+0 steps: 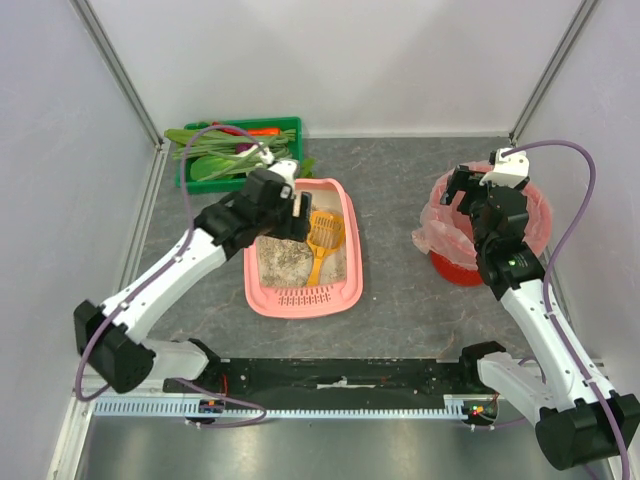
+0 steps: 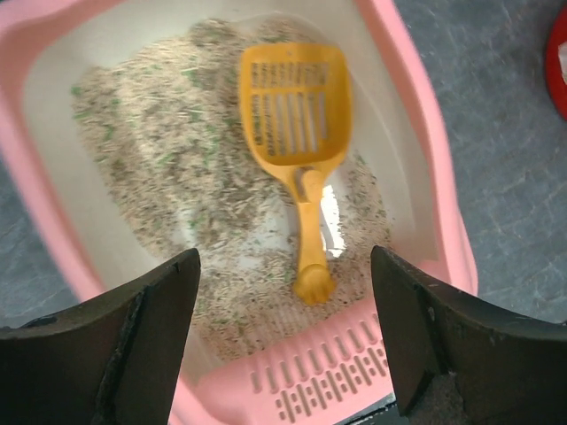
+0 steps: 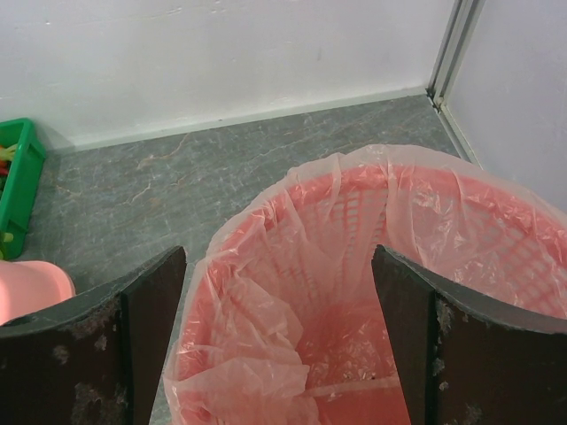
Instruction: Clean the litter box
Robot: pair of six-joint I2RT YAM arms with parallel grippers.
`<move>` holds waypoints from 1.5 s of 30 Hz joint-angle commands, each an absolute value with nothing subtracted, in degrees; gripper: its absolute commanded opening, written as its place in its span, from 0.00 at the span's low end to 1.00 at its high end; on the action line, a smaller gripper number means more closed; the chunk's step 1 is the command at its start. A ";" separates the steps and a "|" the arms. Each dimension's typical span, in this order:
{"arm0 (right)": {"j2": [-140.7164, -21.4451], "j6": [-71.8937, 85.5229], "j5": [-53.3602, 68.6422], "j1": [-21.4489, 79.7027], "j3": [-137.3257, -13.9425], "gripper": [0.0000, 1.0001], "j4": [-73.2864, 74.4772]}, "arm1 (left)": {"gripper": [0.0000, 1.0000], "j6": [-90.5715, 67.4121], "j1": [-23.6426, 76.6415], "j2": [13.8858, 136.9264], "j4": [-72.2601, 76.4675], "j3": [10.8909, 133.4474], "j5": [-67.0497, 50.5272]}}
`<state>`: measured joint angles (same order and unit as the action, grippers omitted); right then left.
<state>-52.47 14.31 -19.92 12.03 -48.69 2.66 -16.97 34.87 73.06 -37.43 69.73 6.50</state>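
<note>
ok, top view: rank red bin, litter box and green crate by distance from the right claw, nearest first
1. red bin: right side, directly below the right claw.
2. litter box: centre-left of the table.
3. green crate: far left, against the back wall.

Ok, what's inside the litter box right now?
The litter box holds grey-beige litter and an orange scoop lying on it, handle toward the slotted ledge. Anything buried in litter or under the scoop is hidden.
</note>
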 commanded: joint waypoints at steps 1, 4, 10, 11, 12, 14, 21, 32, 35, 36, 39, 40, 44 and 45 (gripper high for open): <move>-52.82 13.36 -20.56 12.04 -49.66 0.95 1.49 | 0.81 -15.12 39.20 78.91 -41.65 75.67 9.06; -53.00 13.01 -20.48 12.04 -50.27 0.95 2.02 | 0.76 -13.71 40.16 84.01 -43.32 77.08 9.84; -52.47 13.01 -20.57 12.04 -49.48 0.95 1.93 | 0.65 -15.55 43.59 88.85 -45.53 76.91 8.43; -52.56 12.92 -20.57 12.04 -49.40 0.95 1.93 | 0.64 -16.43 44.46 89.29 -45.70 76.82 8.35; -52.73 12.92 -20.57 11.95 -49.31 0.95 1.85 | 0.63 -16.87 44.82 90.34 -45.70 76.64 8.09; -53.00 13.09 -20.48 12.04 -49.13 0.95 1.76 | 0.60 -17.84 45.44 91.93 -46.05 76.81 6.95; -53.18 13.01 -19.95 12.04 -48.78 0.95 1.14 | 0.57 -21.53 45.53 98.52 -48.52 79.28 7.56; -53.35 13.27 -19.34 12.04 -48.52 0.95 0.70 | 0.55 -27.77 45.44 100.54 -36.40 74.36 9.40; -53.26 13.36 -18.99 12.04 -48.52 0.95 0.70 | 0.54 -28.30 45.26 102.21 -36.30 74.53 9.93; -53.09 13.36 -18.81 11.87 -48.52 0.95 0.70 | 0.54 -28.30 45.26 103.09 -36.21 74.53 9.93; -52.91 13.45 -18.81 12.13 -48.43 0.95 0.70 | 0.53 -28.21 45.26 104.15 -35.42 74.01 9.23; -53.08 13.45 -18.81 12.04 -48.43 0.95 0.70 | 0.53 -28.21 45.26 104.67 -35.42 73.92 9.66; -53.35 13.45 -18.37 12.04 -48.43 0.95 0.79 | 0.52 -29.09 45.26 103.71 -34.11 72.07 12.65; -53.18 13.45 -18.54 12.04 -48.43 0.95 0.70 | 0.52 -29.09 45.26 103.45 -33.58 71.64 13.18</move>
